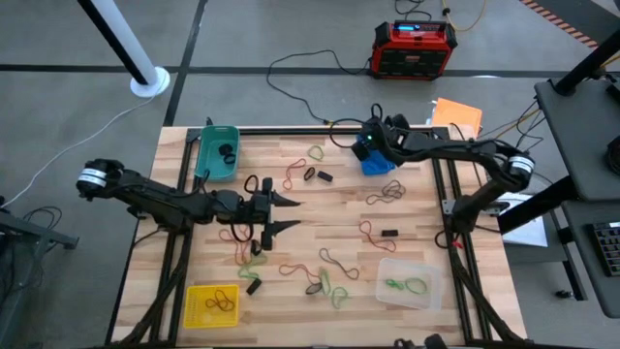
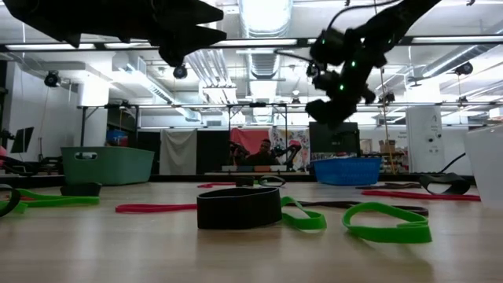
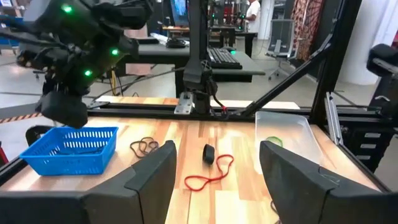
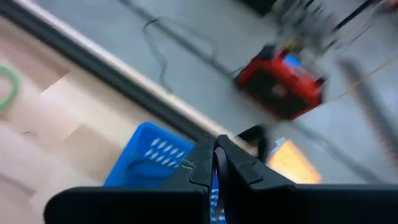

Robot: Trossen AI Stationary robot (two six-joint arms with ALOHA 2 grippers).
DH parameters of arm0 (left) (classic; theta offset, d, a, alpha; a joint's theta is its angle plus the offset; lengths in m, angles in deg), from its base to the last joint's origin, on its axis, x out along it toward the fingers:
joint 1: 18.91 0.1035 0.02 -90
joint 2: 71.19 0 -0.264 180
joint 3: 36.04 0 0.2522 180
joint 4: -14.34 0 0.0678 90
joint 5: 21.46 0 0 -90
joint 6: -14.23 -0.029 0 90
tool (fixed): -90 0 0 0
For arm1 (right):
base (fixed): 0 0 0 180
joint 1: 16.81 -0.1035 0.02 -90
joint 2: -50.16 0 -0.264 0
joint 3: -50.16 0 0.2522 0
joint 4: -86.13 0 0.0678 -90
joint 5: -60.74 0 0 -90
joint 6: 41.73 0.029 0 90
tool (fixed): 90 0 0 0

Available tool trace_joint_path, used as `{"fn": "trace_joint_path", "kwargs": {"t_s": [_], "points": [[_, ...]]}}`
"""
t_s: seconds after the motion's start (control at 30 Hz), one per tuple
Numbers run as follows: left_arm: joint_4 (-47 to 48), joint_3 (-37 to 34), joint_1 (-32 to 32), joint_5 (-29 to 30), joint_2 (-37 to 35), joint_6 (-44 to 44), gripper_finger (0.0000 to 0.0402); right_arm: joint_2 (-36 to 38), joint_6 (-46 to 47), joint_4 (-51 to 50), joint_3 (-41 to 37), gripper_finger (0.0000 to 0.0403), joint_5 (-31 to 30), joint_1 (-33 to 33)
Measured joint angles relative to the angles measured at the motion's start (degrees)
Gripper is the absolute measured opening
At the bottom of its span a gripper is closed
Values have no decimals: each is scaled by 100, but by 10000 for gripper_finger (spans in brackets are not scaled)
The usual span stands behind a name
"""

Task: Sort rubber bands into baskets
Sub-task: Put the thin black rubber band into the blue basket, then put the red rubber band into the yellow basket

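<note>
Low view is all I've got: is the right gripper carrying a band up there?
Observer: Yes. The right gripper has its jaws shut on a dark rubber band, directly above the blue basket.
Operator: And where is the left arm?
Observer: The left gripper hangs over the middle of the table, jaws open and empty.

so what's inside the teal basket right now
In the high view the teal rectangular plastic basket holds a couple of small black rubber bands near its right side. The low view shows only its outer wall, so the contents are hidden there.
</note>
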Motion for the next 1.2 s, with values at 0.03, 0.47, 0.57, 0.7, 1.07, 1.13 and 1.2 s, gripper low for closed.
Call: {"fn": "trace_joint_path", "kwargs": {"t_s": [0.03, 0.47, 0.57, 0.7, 1.07, 1.13, 1.2], "points": [[17, 0, 0, 0, 7, 2, 215, -74, 115, -11, 0, 9, 79, 46], [311, 0, 0, 0, 16, 173, 215, -351, 490, 3, 0, 49, 75, 125], [311, 0, 0, 0, 16, 203, 215, -317, 490, 2, 0, 71, 79, 125], [311, 0, 0, 0, 16, 234, 215, -281, 491, -14, 2, 99, 119, 120], [964, 2, 26, 574, 16, 915, 214, 175, 505, -140, 2, 139, 836, -402], [1463, 2, 161, 813, 16, 1360, 210, 335, 531, -211, 2, 141, 880, -585], [1991, 2, 356, 851, 16, 1795, 203, 511, 554, -292, 2, 142, 884, -777]]}}
